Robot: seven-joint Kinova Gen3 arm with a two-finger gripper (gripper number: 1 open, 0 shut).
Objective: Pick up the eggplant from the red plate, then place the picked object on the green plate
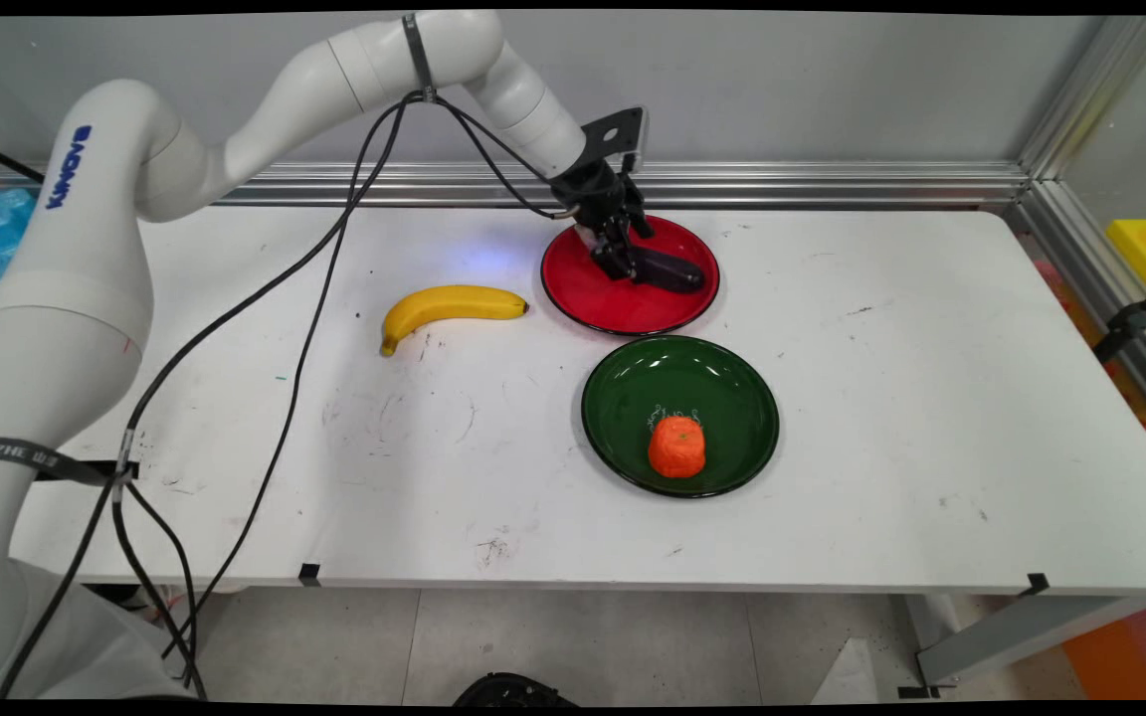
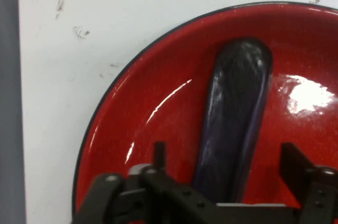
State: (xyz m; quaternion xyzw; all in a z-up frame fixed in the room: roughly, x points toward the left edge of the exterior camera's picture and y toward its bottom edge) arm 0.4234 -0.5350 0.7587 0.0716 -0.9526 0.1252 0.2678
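Hand view shows the black two-finger gripper [image 2: 227, 166] partly open astride a dark purple, glossy eggplant [image 2: 235, 123] on the red round plate [image 2: 137, 123] near the table's [image 1: 931, 398] far edge; closing off-centre, its curved skin could squirt sideways.

White jointed arm [image 1: 86, 249] — blue KINOVA lettering, black cables [image 1: 304, 298] strapped on, black two-finger gripper [image 1: 623, 261].

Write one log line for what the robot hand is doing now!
gripper: partly open, astride eggplant | eggplant: lying on red plate | orange: on green plate | banana: on table
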